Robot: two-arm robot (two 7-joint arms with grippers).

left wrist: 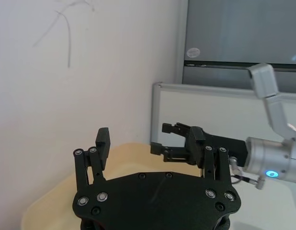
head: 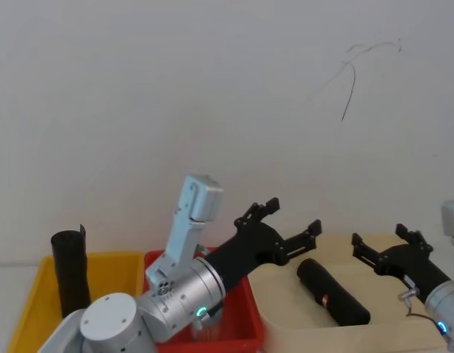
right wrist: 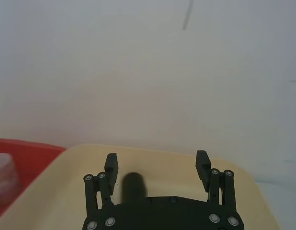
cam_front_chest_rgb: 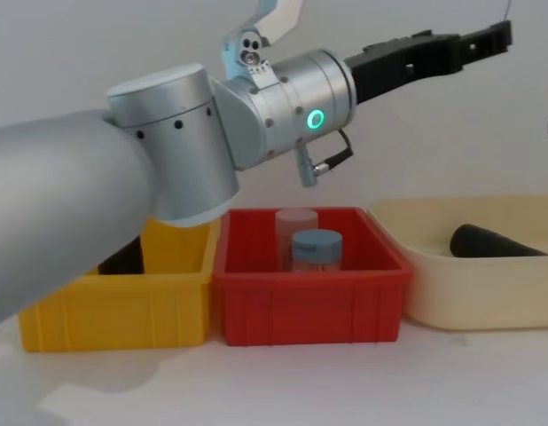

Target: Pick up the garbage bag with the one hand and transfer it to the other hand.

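Garbage bag (head: 333, 296) (red-white label, unreadable) in cream tray (head: 286, 303); left claw (head: 289, 218) and right claw (head: 380, 237) apart, empty.

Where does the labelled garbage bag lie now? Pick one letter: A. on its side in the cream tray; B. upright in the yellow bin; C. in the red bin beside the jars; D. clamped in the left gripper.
A: the garbage bag lies on its side in the cream tray, and the left gripper and right gripper are both open, holding nothing.
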